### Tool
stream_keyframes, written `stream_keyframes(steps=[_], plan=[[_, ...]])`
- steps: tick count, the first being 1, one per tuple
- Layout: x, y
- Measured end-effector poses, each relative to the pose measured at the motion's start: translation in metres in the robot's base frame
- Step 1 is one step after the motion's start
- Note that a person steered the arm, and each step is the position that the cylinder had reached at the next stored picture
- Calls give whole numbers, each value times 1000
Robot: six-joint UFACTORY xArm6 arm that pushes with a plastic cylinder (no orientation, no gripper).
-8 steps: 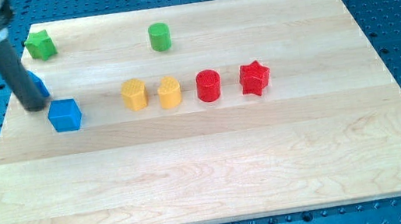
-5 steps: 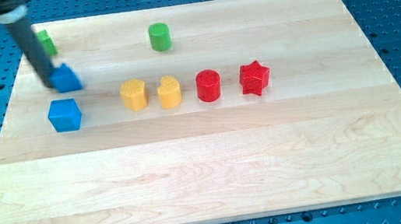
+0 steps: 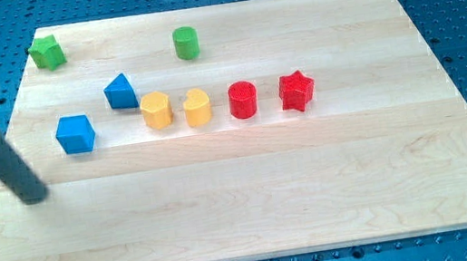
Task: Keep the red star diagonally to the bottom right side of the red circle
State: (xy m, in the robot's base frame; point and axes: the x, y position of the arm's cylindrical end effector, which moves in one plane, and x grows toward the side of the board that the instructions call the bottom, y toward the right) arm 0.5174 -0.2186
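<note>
Camera view: my tip [image 3: 34, 197] rests near the board's [image 3: 254, 210] left edge, no pincer fitted.
Red star [image 3: 297, 90] sits just right of red circle [image 3: 243, 100]; yellow blocks [image 3: 197, 107] beside them, blue cube [image 3: 76, 133] nearest my tip.

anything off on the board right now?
Nothing damaged or toppled. The red star sits level with the red circle, on its right, not diagonally below. My tip is far off, below-left of the blue cube.
</note>
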Motion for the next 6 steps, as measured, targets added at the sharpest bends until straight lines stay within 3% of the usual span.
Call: stream_keyframes(steps=[1,2,3,4,6], plan=[[-8,38],[-9,115],[24,249],[-21,366],[-126,398]])
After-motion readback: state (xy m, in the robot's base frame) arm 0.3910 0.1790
